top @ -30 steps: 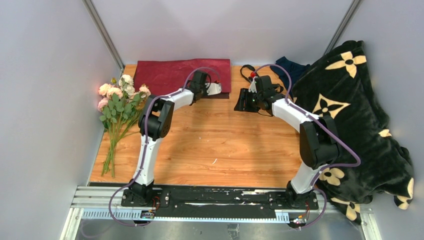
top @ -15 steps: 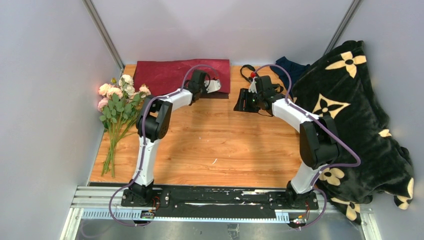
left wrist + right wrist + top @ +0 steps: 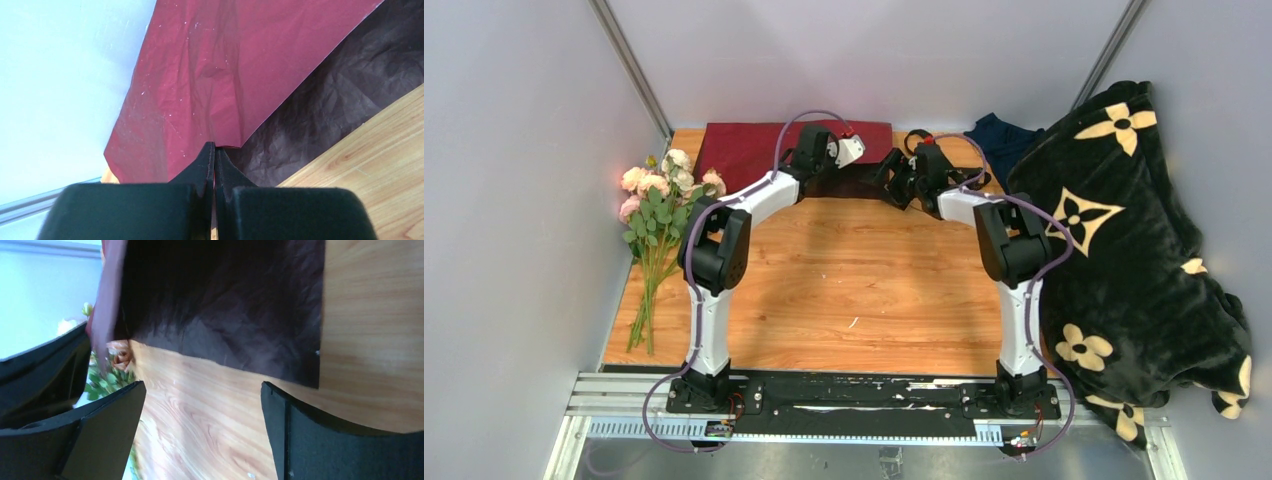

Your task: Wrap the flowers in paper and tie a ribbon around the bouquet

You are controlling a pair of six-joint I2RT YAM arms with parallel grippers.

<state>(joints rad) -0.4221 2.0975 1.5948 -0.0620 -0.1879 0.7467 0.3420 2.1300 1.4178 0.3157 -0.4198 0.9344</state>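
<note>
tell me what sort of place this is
Probably a robot lab work cell: plain grey walls enclose a wooden table, two robot arms are bolted to a rail, with flowers and dark red paper as props.

The paper (image 3: 744, 150) lies along the tabletop's (image 3: 844, 290) far edge, left of centre. The flowers (image 3: 662, 205) lie along the left edge, heads toward the far-left corner. A blanket (image 3: 1124, 250) drapes over the right edge.
</note>
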